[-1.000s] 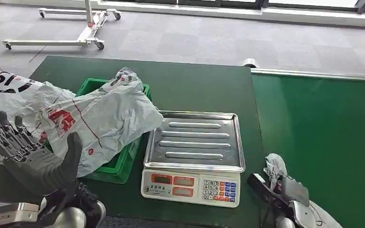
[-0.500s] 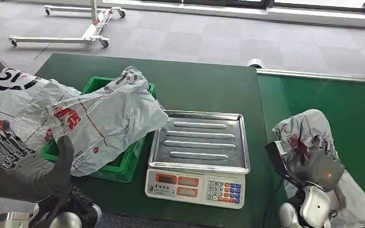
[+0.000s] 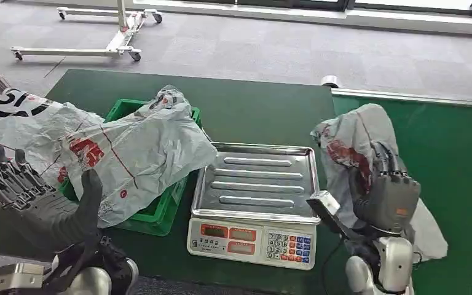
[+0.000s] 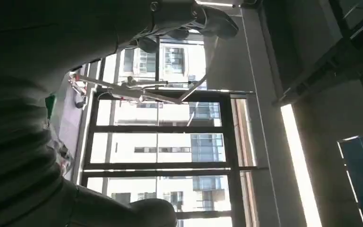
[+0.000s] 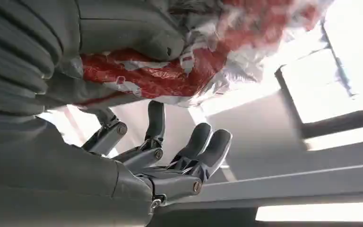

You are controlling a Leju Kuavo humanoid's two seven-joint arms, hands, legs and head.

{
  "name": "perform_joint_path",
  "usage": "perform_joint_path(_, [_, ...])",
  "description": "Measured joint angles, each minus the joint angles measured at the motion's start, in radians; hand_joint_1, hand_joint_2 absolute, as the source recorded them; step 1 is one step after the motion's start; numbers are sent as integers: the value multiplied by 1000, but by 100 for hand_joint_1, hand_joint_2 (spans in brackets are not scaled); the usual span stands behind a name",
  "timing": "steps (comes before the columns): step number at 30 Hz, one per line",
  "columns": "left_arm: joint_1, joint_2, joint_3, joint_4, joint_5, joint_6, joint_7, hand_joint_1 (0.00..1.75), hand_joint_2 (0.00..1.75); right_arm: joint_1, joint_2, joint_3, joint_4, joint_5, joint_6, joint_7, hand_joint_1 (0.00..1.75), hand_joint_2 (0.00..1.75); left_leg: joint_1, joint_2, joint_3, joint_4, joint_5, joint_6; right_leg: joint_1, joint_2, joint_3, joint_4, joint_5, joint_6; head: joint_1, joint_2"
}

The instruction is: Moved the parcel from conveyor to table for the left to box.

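The parcel (image 3: 350,141), a grey plastic mailer with red print, hangs lifted in my right hand (image 3: 388,196) above the seam between the dark green table (image 3: 252,117) and the brighter green conveyor (image 3: 461,166), just right of the scale. In the right wrist view the thumb (image 5: 137,33) presses the parcel (image 5: 179,71) against the hand, while the fingers (image 5: 184,151) curl apart from it. My left hand (image 3: 34,206) is held palm up at the table's near left corner, fingers spread, holding nothing.
A scale with a steel tray (image 3: 255,184) and keypad sits at the table's front middle. To its left, a green crate (image 3: 160,212) lies under large grey mailer bags (image 3: 135,153). A white wheeled frame (image 3: 110,43) stands on the carpet beyond.
My right hand has risen with the parcel and carried it left, from low over the conveyor to beside the scale. The left hand has stayed about where it was.
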Motion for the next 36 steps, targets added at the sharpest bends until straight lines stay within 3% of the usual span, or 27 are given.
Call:
perform_joint_path(7, [-29,1,-17,35,8,-1,0,0,175,-52,31,186,35,46,27,-10,175,175,0,-1,-1,0,1,-1,0,-1,0,0,0,0,0,0])
perform_joint_path(14, [-31,2,-21,51,6,0,0,0,175,-83,32,227,64,25,13,20,175,175,-1,-2,-2,1,0,0,-1,-2,-1,0,0,0,0,0])
perform_joint_path(15, [-29,2,-21,51,5,0,0,0,175,-88,32,227,71,20,6,30,0,175,-1,-2,-2,1,0,0,-1,-2,-1,0,0,0,0,0])
perform_joint_path(18, [-14,2,-21,51,-3,0,0,0,175,-105,32,224,107,19,-16,88,0,175,-1,-2,-2,1,0,0,-1,-2,-1,0,0,0,0,0])
perform_joint_path(19, [-7,2,-21,51,-6,0,0,0,175,-116,32,214,135,21,-18,111,0,0,-1,-2,-2,1,0,0,-1,-2,-1,0,0,0,0,0])
perform_joint_path(23, [14,2,-21,47,-14,0,-1,0,175,-170,31,163,235,9,-31,148,0,0,-1,-3,-2,1,1,0,-1,-3,-1,0,1,0,0,0])
perform_joint_path(26, [17,2,-21,46,-11,1,-1,0,175,-172,31,133,204,62,-36,154,0,0,-1,-3,-2,1,1,0,-1,-3,-1,0,1,1,0,0])
perform_joint_path(27, [17,2,-21,47,-11,0,-1,0,175,-165,31,122,166,66,-37,149,0,175,-1,-4,-2,2,1,0,-1,-3,-2,0,1,1,0,0])
perform_joint_path(30, [18,4,-28,57,-11,0,0,0,175,-140,41,50,-58,62,-41,68,0,175,-1,-6,-5,2,1,0,-1,-5,-4,0,1,1,0,0])
perform_joint_path(32, [20,4,-39,63,-14,0,0,0,175,-133,70,-6,-222,-13,-44,-40,0,175,-1,-5,-6,2,1,0,-1,-5,-6,0,1,1,0,0])
perform_joint_path(36, [22,5,-58,73,-27,1,0,0,175,-133,201,-265,-440,-469,-45,-582,0,175,-1,-8,-7,2,1,0,-1,-7,-5,0,0,1,0,0])
